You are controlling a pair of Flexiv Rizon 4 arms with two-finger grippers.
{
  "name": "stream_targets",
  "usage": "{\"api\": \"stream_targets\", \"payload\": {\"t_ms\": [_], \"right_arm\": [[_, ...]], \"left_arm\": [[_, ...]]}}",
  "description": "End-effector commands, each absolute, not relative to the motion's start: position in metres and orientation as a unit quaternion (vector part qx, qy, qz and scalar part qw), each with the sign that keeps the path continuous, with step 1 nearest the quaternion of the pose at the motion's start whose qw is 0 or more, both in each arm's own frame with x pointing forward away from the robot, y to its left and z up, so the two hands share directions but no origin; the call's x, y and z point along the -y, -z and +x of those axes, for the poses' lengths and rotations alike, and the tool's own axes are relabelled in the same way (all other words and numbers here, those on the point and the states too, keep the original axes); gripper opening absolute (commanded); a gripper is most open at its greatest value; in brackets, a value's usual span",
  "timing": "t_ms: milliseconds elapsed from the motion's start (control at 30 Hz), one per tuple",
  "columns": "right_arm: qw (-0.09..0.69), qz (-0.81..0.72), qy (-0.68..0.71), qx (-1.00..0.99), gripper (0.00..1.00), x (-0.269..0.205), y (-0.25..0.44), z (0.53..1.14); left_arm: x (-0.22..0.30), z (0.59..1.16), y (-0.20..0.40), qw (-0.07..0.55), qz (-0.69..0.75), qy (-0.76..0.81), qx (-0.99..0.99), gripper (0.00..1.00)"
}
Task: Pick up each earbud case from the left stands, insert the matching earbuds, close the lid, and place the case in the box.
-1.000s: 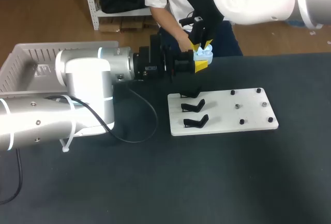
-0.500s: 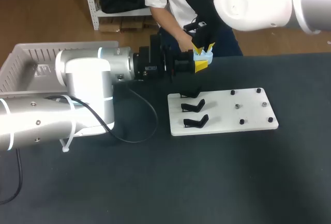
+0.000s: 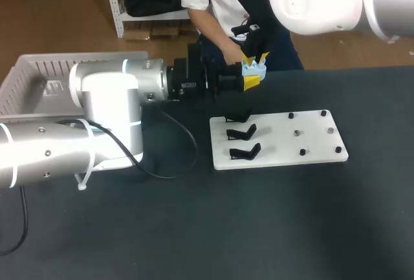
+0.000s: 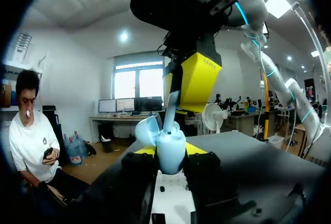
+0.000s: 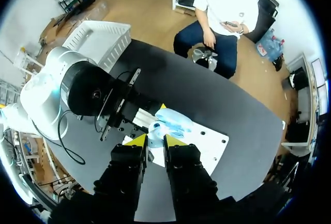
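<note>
Now, over dark table [image 3: 291, 215], left tool [image 3: 251, 81] grips case [image 3: 255, 69]; right tool [image 3: 253, 58] pinches earbud [image 5: 155, 127].

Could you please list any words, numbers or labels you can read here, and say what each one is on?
No text can be read.
Small label on the left arm near its wrist: too small to read.
Pale patch on the basket wall: blurred, unreadable.
The earbud case and white plate: no print visible.

Glossy pale blue earbud case [image 3: 255, 68], plain; left tool [image 4: 170, 154] black with yellow tips; flat white board [image 3: 310, 144], black stands [image 3: 242, 132]; matte black bench [image 3: 291, 228].
</note>
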State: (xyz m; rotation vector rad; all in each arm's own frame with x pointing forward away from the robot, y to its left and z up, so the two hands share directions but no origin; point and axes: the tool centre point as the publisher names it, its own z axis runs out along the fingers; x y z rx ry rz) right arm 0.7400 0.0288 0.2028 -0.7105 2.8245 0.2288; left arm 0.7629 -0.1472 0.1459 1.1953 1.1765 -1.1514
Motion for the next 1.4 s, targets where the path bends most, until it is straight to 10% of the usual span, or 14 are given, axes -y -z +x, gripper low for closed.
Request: {"api": "stream_targets", "payload": {"t_ms": [33,1400], "right_arm": [[0.108,-0.242,-0.076,-0.961,0.00,-0.0305,-0.1996,0.7426],[0.097,-0.255,-0.059,-0.960,0.00,-0.0339,-0.1901,0.7489]], "left_arm": [[0.1474,0.7612,-0.1446,0.530,0.498,0.480,-0.491,0.00],[0.1474,0.7612,-0.1446,0.530,0.498,0.480,-0.491,0.00]]}}
